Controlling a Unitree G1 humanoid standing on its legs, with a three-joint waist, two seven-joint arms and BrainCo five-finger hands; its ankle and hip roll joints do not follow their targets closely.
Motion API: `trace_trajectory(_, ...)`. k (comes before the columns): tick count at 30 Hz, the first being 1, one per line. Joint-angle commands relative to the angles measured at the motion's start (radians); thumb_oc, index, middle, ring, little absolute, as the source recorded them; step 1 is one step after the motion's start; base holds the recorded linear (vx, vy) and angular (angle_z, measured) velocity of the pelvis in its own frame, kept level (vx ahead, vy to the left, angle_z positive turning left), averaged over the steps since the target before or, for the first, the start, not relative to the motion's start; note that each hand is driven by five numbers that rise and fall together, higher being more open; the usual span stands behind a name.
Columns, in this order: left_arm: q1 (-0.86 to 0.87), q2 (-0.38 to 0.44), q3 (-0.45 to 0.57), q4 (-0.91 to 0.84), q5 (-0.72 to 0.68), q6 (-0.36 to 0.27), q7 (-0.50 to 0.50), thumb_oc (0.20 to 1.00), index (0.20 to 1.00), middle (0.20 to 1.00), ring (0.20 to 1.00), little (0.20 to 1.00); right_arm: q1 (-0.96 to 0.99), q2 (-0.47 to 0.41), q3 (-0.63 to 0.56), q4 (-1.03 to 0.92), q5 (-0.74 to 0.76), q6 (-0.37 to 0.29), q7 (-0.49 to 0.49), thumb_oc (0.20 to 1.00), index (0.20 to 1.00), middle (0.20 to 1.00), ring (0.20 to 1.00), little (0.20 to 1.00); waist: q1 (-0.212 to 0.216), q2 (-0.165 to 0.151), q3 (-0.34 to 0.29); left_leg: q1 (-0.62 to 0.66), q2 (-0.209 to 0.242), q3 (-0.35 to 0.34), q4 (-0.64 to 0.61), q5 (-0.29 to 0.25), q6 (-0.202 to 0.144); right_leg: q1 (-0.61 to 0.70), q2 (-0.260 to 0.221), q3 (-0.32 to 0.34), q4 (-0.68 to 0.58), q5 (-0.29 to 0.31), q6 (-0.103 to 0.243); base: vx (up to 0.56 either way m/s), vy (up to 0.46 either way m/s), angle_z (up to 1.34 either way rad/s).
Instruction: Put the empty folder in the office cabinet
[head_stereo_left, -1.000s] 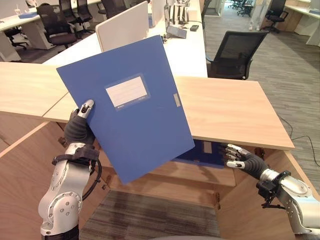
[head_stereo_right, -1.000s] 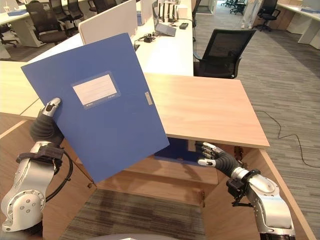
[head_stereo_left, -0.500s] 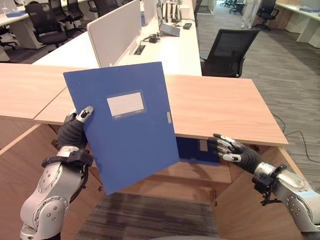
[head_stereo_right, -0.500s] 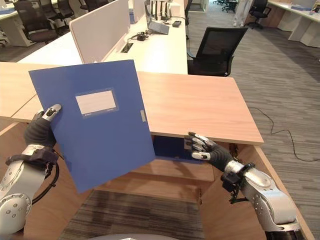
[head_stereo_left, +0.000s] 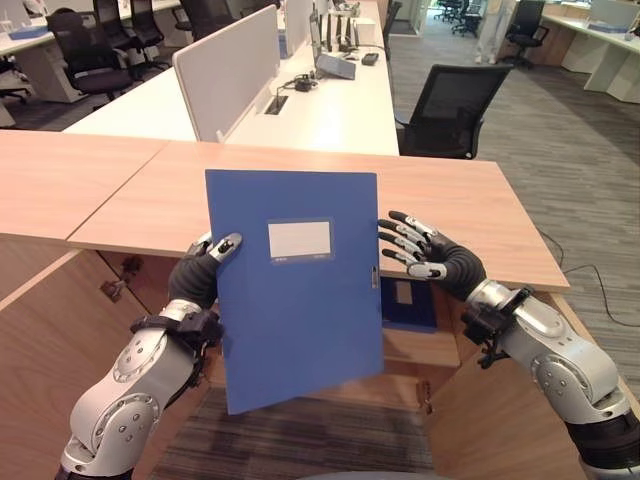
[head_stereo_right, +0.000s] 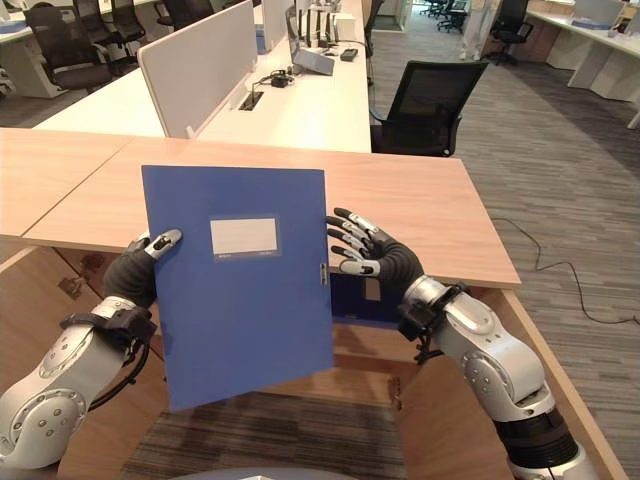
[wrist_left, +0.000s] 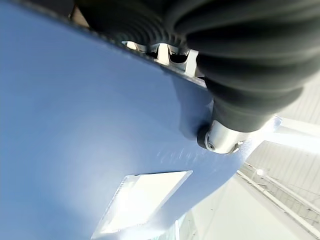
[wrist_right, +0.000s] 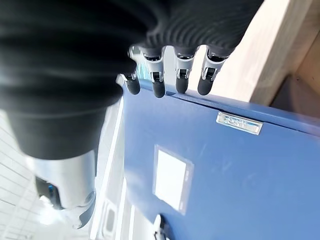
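Two hands at one blue folder (head_stereo_left: 300, 310), held upright in the air in front of the cabinet top (head_stereo_left: 480, 215), lower corner dipping below the top's front edge.

Left hand (head_stereo_left: 195, 278): clamped on the folder's left edge, thumb (head_stereo_left: 228, 243) pressed flat on the front cover, the other fingers tucked behind the cover. Same pinch seen in the left wrist view, with the thumb tip (wrist_left: 220, 140) bearing on the blue face.

Right hand (head_stereo_left: 440, 262): wide open, fingers straight and fanned, holding nothing, raised just beside the folder's right edge and in front of the cabinet top. In the right wrist view, dark fingertips (wrist_right: 158, 89) lined up along that edge; cannot tell whether touching it.

On the front cover: a white rectangular label (head_stereo_left: 300, 241) in a clear pocket, looking blank, with only a thin line of tiny print under it, too small to read. At the right edge, a small grey plate (wrist_right: 239, 122) with raised marks, unreadable.

Under the cabinet top, open to the front: a wooden shelf (head_stereo_left: 425, 345) with a second blue folder (head_stereo_left: 408, 305) lying flat on it, pale label patch on its face, no writing legible. Below the top's left end, a wooden door panel (head_stereo_left: 50, 330) swung outward.

Beyond the cabinet top: a white desk (head_stereo_left: 320, 100) with a pale divider panel (head_stereo_left: 225, 65), and a black mesh chair (head_stereo_left: 455, 95) close behind the top's far edge.
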Motion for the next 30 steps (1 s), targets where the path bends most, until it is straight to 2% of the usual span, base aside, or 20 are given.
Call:
trace_trajectory(1, -0.096, -0.006, -0.120, -0.006, -0.033, -0.028, -0.090, 0.200, 0.200, 0.200, 0.200, 0.200, -0.143, 0.088, 0.071, -0.016, 0.122, -0.108, 0.016, 1.000, 1.000, 1.000, 1.000, 1.000, 0.008, -0.017, -0.077, 0.046, -0.014, -0.026, 0.002, -0.102, 0.032, -0.001, 0.020, -0.034, 0.001, -0.062, -0.017, 0.00, 0.000, 0.00)
trace_trajectory(5, -0.119, -0.030, -0.159, 0.037, -0.030, -0.026, -0.104, 0.200, 0.200, 0.200, 0.200, 0.200, -0.180, 0.118, 0.139, 0.026, 0.099, -0.110, 0.010, 1.000, 1.000, 1.000, 1.000, 1.000, 0.011, -0.017, -0.076, 0.047, -0.014, -0.025, 0.002, -0.102, 0.031, 0.002, 0.020, -0.033, 0.001, -0.062, -0.016, 0.00, 0.000, 0.00)
trace_trajectory(14, -0.126, -0.028, -0.160, 0.056, -0.029, -0.039, -0.106, 0.200, 0.200, 0.200, 0.200, 0.200, -0.176, 0.075, 0.163, 0.073, 0.052, -0.108, -0.019, 1.000, 1.000, 1.000, 1.000, 1.000, 0.008, -0.017, -0.069, 0.050, -0.013, -0.027, 0.002, -0.102, 0.031, 0.005, 0.019, -0.034, 0.001, -0.062, -0.016, 0.00, 0.000, 0.00)
trace_trajectory(18, -0.120, -0.025, -0.150, 0.050, -0.033, -0.052, -0.087, 0.200, 0.200, 0.200, 0.200, 0.200, -0.150, -0.008, 0.092, 0.093, 0.005, -0.116, -0.086, 1.000, 1.000, 1.000, 1.000, 1.000, 0.003, -0.019, -0.068, 0.050, -0.013, -0.029, 0.002, -0.102, 0.032, 0.005, 0.019, -0.034, 0.001, -0.062, -0.017, 0.00, 0.000, 0.00)
trace_trajectory(22, -0.116, -0.018, -0.145, 0.040, -0.036, -0.055, -0.078, 0.200, 0.200, 0.200, 0.200, 0.200, -0.140, -0.044, 0.052, 0.087, -0.002, -0.126, -0.108, 1.000, 1.000, 1.000, 1.000, 1.000, 0.002, -0.020, -0.067, 0.049, -0.013, -0.030, 0.002, -0.102, 0.032, 0.005, 0.018, -0.034, 0.001, -0.063, -0.017, 0.00, 0.000, 0.00)
trace_trajectory(24, -0.109, -0.014, -0.136, 0.030, -0.040, -0.060, -0.072, 0.200, 0.200, 0.200, 0.200, 0.200, -0.133, -0.092, 0.020, 0.070, -0.019, -0.128, -0.123, 1.000, 1.000, 1.000, 1.000, 1.000, 0.000, -0.021, -0.067, 0.049, -0.014, -0.031, 0.002, -0.102, 0.032, 0.004, 0.018, -0.034, 0.001, -0.063, -0.017, 0.00, 0.000, 0.00)
trace_trajectory(30, -0.093, -0.010, -0.121, 0.015, -0.040, -0.061, -0.065, 0.200, 0.200, 0.200, 0.200, 0.200, -0.110, -0.137, -0.059, 0.058, -0.037, -0.140, -0.166, 1.000, 1.000, 1.000, 1.000, 1.000, -0.006, -0.022, -0.068, 0.048, -0.012, -0.034, 0.002, -0.102, 0.032, 0.003, 0.018, -0.033, 0.001, -0.063, -0.017, 0.00, 0.000, 0.00)
